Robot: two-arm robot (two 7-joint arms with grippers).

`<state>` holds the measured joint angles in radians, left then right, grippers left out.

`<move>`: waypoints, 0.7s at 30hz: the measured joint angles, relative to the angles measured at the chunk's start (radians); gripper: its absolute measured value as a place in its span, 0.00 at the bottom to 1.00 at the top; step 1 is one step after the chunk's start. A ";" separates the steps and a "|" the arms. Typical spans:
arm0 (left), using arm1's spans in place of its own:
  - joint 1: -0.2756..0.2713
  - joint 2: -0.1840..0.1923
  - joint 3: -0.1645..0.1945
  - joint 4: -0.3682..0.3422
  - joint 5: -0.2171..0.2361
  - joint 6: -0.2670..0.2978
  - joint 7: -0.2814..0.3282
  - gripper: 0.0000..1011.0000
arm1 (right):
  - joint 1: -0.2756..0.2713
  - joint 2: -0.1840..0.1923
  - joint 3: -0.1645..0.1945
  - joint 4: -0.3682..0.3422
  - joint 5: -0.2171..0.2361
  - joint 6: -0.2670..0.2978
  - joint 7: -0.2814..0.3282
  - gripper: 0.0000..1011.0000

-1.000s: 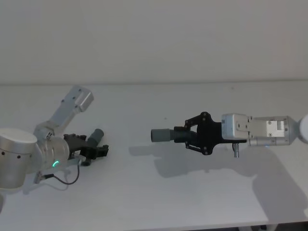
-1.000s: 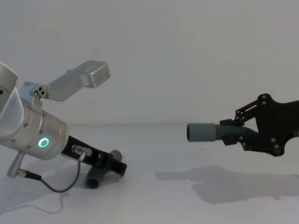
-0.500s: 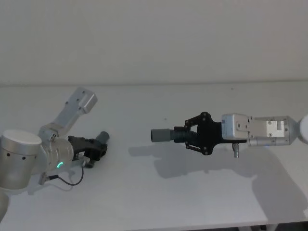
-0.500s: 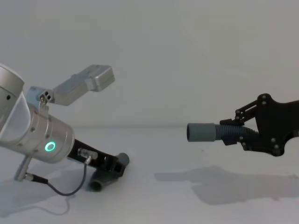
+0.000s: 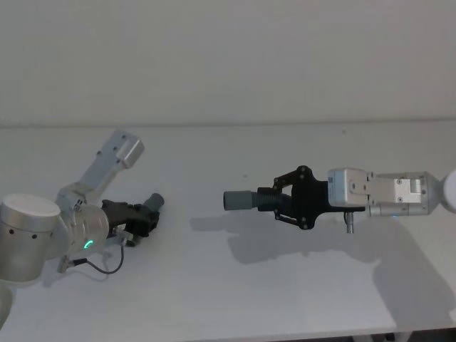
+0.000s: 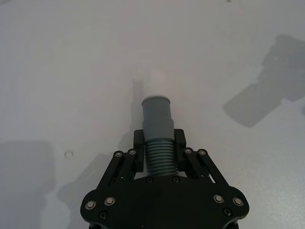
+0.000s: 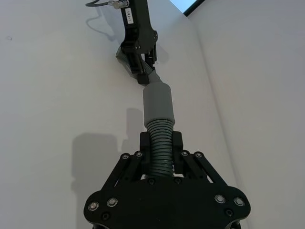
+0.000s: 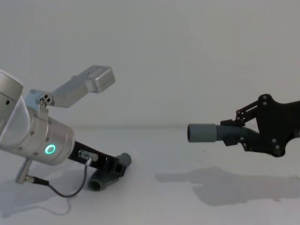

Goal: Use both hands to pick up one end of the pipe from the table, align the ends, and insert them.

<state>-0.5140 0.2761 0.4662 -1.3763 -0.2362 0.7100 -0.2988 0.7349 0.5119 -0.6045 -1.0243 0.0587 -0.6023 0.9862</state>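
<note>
While the left gripper (image 6: 158, 143) holds the white-tipped hose piece (image 6: 157, 117) near the counter's (image 5: 214, 285) left edge, the right gripper (image 5: 271, 200) holds the open-mouthed piece (image 5: 241, 200) aloft. Both sets of jaws are clamped on ribbing.

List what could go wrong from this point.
1. The left gripper grips the white-tipped piece low over the table; its rear end could drag and twist the piece.
2. Its white spigot is not in line with the open-cuffed piece in the right gripper; insertion could jam or miss.
</note>
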 joint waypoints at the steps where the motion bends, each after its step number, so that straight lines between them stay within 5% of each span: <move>1: -0.002 0.001 0.002 0.003 0.001 -0.005 -0.004 0.33 | 0.000 0.000 0.000 0.000 0.000 0.000 0.000 0.23; 21: -0.101 0.040 0.054 0.087 -0.014 -0.197 -0.234 0.33 | 0.000 0.000 0.000 0.000 0.000 0.000 0.000 0.23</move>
<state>-0.6153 0.3165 0.5207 -1.2895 -0.2504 0.5128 -0.5327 0.7349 0.5119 -0.6044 -1.0243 0.0587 -0.6023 0.9862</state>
